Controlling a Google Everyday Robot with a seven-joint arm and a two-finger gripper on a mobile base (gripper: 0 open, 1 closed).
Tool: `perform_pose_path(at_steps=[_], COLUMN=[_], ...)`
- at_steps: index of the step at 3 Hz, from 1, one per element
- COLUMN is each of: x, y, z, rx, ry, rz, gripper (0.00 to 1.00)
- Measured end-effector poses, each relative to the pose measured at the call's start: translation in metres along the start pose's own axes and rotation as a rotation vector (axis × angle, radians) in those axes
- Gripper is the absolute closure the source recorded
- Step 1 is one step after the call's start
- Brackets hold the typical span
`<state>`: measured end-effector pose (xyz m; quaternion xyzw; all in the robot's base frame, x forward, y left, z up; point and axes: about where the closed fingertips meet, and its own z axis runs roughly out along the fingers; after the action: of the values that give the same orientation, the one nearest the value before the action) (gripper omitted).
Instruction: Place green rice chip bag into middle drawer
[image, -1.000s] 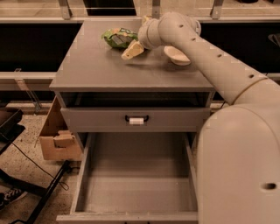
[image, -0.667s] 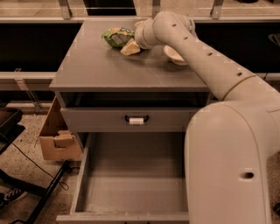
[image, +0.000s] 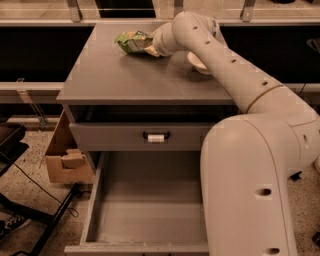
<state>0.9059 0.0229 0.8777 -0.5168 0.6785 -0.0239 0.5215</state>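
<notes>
Since a second ago the arm (image: 227, 67) has swung further over the cabinet (image: 125, 82), and the gripper (image: 151, 48) now sits against the right end of the bag (image: 131, 41). Whether the gripper is clamped on the bag or only touching it cannot be told. The bag has stayed where it was, lying on the cabinet's top near the back edge, left of centre. A bowl (image: 196, 64) rests on the same top towards the cabinet's right side, partly hidden behind the arm. Below the top, a closed drawer front (image: 120, 137) carries a black handle with a white tag. Under that, the middle drawer (image: 145, 222) stands pulled out from the cabinet, its grey floor bare. A cardboard box (image: 65, 157) sits on the floor at the cabinet's left side.
</notes>
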Motion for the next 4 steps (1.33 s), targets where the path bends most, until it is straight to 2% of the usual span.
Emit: perform_pose_path(at_steps=[1, 2, 3, 4], x=[0.000, -0.002, -0.024, -0.056], y=[0.000, -0.002, -0.021, -0.046], z=[0.000, -0.003, -0.035, -0.085], rx=[0.000, 0.000, 0.003, 0.028], ry=[0.000, -0.001, -0.010, -0.026], rz=[0.000, -0.006, -0.074, -0.147], gripper=[1.00, 1.00, 1.00, 1.00])
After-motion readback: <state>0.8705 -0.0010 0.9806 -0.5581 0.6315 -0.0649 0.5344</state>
